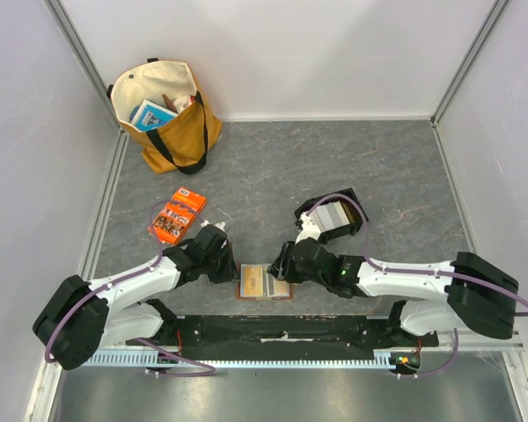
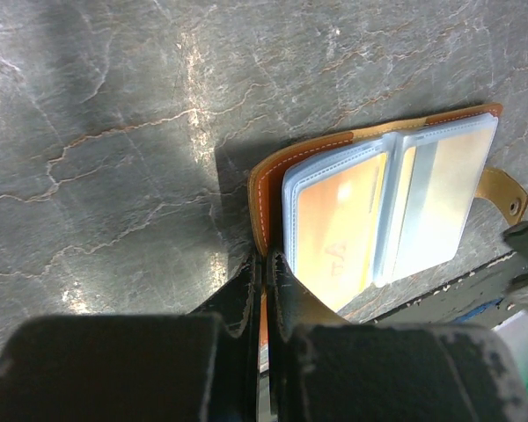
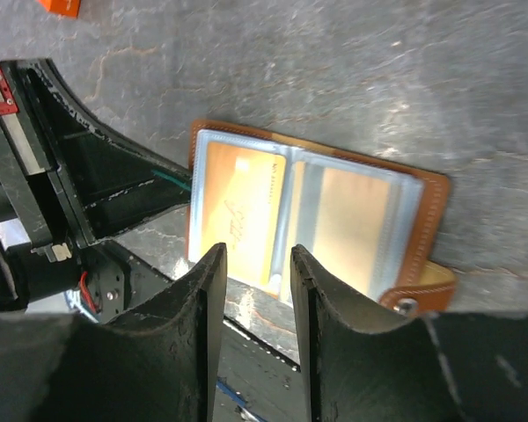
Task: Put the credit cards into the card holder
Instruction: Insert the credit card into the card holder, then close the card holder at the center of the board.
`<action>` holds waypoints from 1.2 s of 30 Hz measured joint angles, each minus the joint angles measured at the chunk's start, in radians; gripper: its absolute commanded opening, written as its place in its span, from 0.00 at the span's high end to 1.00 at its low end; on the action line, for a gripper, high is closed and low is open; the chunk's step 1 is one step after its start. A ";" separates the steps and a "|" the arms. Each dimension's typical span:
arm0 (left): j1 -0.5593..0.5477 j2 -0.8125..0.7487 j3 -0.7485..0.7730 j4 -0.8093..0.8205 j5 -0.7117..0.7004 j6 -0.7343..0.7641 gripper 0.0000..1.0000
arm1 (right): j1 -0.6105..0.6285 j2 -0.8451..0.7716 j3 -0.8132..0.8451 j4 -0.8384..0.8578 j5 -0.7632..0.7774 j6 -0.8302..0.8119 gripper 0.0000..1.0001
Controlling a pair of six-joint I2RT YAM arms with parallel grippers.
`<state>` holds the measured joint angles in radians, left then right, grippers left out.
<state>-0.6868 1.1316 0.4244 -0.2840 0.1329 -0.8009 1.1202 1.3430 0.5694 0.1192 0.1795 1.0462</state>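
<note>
The tan-brown card holder (image 1: 264, 283) lies open on the grey table by the near edge, its clear sleeves facing up. A yellow-orange card (image 3: 242, 211) sits inside one sleeve. My left gripper (image 2: 268, 259) is shut on the card holder's leather edge (image 2: 262, 198) at its left side. My right gripper (image 3: 255, 251) hovers over the card holder, open, with nothing between its fingers. More credit cards (image 1: 328, 216), pale grey and white, lie stacked in the black tray behind the right arm.
The black tray (image 1: 359, 209) stands right of centre. An orange printed packet (image 1: 178, 215) lies to the left, with a yellow tote bag (image 1: 163, 114) at the back left. The card holder's snap strap (image 3: 422, 294) sticks out at its right end.
</note>
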 measured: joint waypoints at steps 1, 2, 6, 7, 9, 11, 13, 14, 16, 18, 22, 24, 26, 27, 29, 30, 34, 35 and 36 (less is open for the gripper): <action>0.000 -0.002 0.000 0.000 0.000 0.000 0.98 | 0.000 -0.025 0.003 -0.039 0.025 -0.006 0.57; 0.000 -0.002 0.000 0.000 0.000 0.000 0.98 | 0.000 -0.042 0.006 -0.067 0.045 -0.010 0.57; 0.000 -0.002 0.000 -0.002 0.000 0.000 0.98 | 0.008 -0.090 0.047 -0.225 0.136 -0.023 0.45; 0.000 -0.002 0.000 -0.002 0.000 0.000 0.98 | 0.013 -0.094 0.060 -0.262 0.154 -0.027 0.44; 0.000 -0.002 0.000 -0.002 0.000 0.000 0.98 | 0.026 -0.096 0.087 -0.328 0.183 -0.034 0.44; 0.000 -0.002 0.000 -0.002 0.000 0.000 0.98 | 0.038 -0.087 0.121 -0.397 0.209 -0.038 0.44; 0.000 -0.002 0.000 -0.002 0.000 0.000 0.98 | 0.051 -0.058 0.160 -0.450 0.233 -0.038 0.44; 0.000 -0.002 0.000 -0.002 0.000 0.000 0.98 | 0.060 -0.034 0.183 -0.477 0.248 -0.038 0.44; 0.000 -0.002 0.000 -0.002 0.000 0.000 0.98 | 0.077 0.008 0.215 -0.510 0.266 -0.039 0.44; 0.000 -0.002 0.000 -0.002 0.000 0.000 0.98 | 0.096 0.062 0.251 -0.549 0.282 -0.037 0.44; 0.000 -0.002 0.000 -0.002 0.000 0.000 0.98 | 0.125 0.139 0.297 -0.609 0.316 -0.026 0.46; 0.000 -0.002 0.000 -0.002 0.000 0.000 0.98 | 0.135 0.162 0.315 -0.639 0.330 -0.018 0.48; 0.000 -0.002 0.000 -0.002 0.000 0.000 0.98 | 0.140 0.177 0.329 -0.662 0.345 -0.011 0.48; 0.000 -0.002 0.000 -0.002 0.000 0.000 0.98 | 0.141 0.182 0.334 -0.671 0.351 -0.007 0.50; 0.000 -0.002 0.000 -0.002 0.000 0.000 0.98 | 0.141 0.188 0.336 -0.689 0.364 0.003 0.53; 0.000 -0.002 0.000 -0.002 0.000 0.000 0.98 | 0.141 0.190 0.336 -0.693 0.368 0.006 0.55; 0.000 -0.002 0.000 -0.002 0.000 0.000 0.98 | 0.141 0.192 0.336 -0.717 0.384 0.021 0.62; 0.000 -0.002 0.000 -0.002 0.000 0.000 0.98 | 0.141 0.192 0.336 -0.720 0.386 0.024 0.65; 0.000 -0.002 0.000 -0.002 0.000 0.000 0.98 | 0.141 0.192 0.336 -0.723 0.388 0.027 0.68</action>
<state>-0.6868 1.1294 0.4244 -0.2859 0.1329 -0.8013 1.2613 1.5349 0.9058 -0.6033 0.5674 1.0737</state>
